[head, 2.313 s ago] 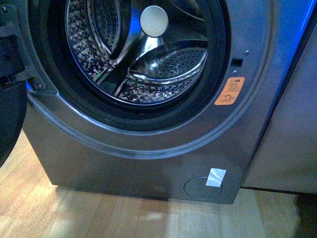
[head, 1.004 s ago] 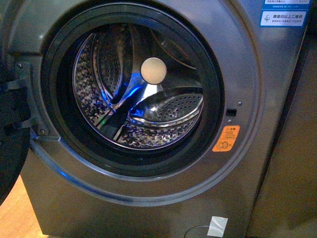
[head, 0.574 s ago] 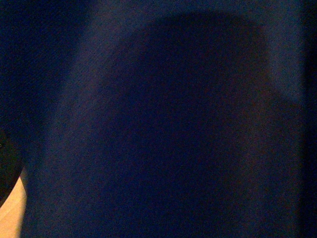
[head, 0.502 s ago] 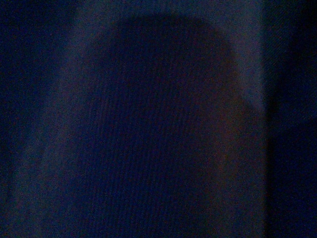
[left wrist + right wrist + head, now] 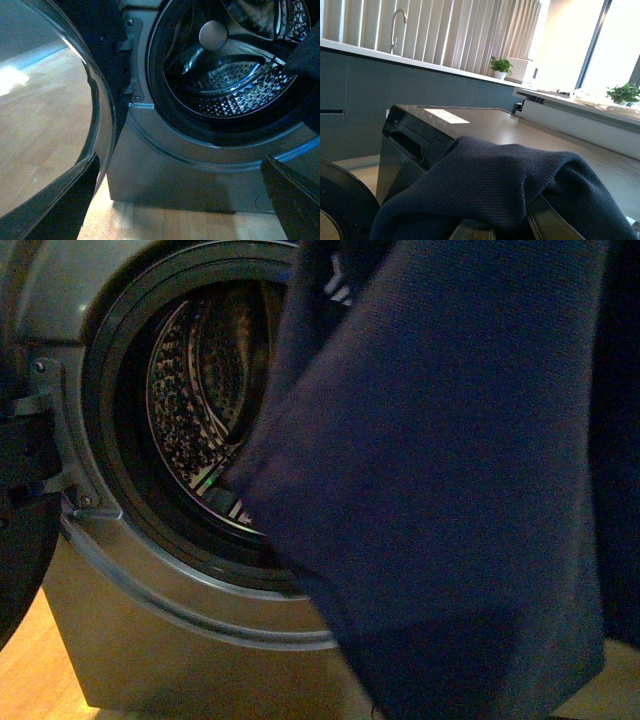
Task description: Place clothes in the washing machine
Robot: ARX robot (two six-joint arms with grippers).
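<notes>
The clothes [image 5: 450, 480], a dark navy knitted garment, hang in front of the washing machine [image 5: 130, 620] and cover the right half of its round mouth. The perforated steel drum [image 5: 195, 390] shows to the left of the cloth. In the right wrist view the clothes [image 5: 490, 185] drape over my right gripper [image 5: 512, 227], which is shut on them. My left gripper [image 5: 185, 200] stands open, low before the machine's front panel [image 5: 190, 170], with nothing between its dark fingers [image 5: 60, 200]. A corner of the clothes [image 5: 307, 55] shows at the drum's edge there.
The machine's door [image 5: 102, 115] hangs open on the left side, with its hinge [image 5: 60, 440] beside the black seal. Wood floor [image 5: 45, 135] lies below. The right wrist view shows the machine's top [image 5: 485, 120], a counter with a tap [image 5: 395, 25] and potted plants [image 5: 500, 67].
The front view rose to show more of the drum mouth. The clothes then covered the whole view and now hang to the right, with the drum's left half showing again.
</notes>
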